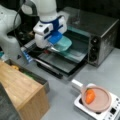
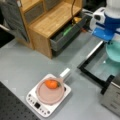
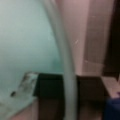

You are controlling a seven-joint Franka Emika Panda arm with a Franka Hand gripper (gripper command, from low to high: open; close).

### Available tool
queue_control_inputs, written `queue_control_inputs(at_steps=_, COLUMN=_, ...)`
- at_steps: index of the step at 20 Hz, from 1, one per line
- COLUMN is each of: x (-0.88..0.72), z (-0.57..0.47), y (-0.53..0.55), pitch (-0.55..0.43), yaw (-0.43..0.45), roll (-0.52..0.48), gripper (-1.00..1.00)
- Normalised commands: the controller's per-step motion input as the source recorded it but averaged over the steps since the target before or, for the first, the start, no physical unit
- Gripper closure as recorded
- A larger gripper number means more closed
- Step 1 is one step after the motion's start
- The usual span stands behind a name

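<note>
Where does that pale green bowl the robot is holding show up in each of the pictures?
Front view: the pale turquoise round bowl sits upper centre, over the open oven door, under the blue-and-white gripper.
Front view: the bowl is at the right edge, below the gripper.
Wrist view: the bowl fills the left half, its rim pinched between the dark fingers.
Shared landmark in both front views: the orange carrot in the pink pan.

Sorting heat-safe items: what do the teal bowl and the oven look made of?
Bowl: likely plastic or glazed ceramic, smooth, evenly teal, with a soft sheen; the gripper is at its rim. Oven: brushed metal, grey, dully reflective, with a glass door.
</note>
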Motion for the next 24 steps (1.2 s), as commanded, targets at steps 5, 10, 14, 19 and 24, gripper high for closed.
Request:
queue_control_inputs(at_steps=5, x=-0.08, z=-0.05, y=0.19, pitch=-0.144, yaw=-0.057, roll=0.158, gripper=1.0)
queue_control_inputs(at_steps=10, x=0.04, z=-0.02, y=0.19, pitch=-0.089, yaw=0.017, roll=0.057, gripper=1.0)
queue_control_inputs(at_steps=14, x=0.11, z=-0.05, y=0.19, pitch=-0.037, yaw=-0.005, roll=0.008, gripper=1.0)
queue_control_inputs(at_steps=19, x=0.13, z=-0.04, y=0.17, pitch=-0.001, yaw=-0.029, roll=0.021, gripper=-1.0)
queue_control_inputs(at_steps=24, x=0.15, z=-0.01, y=0.15, pitch=0.035, yaw=-0.072, roll=0.021, gripper=-1.0)
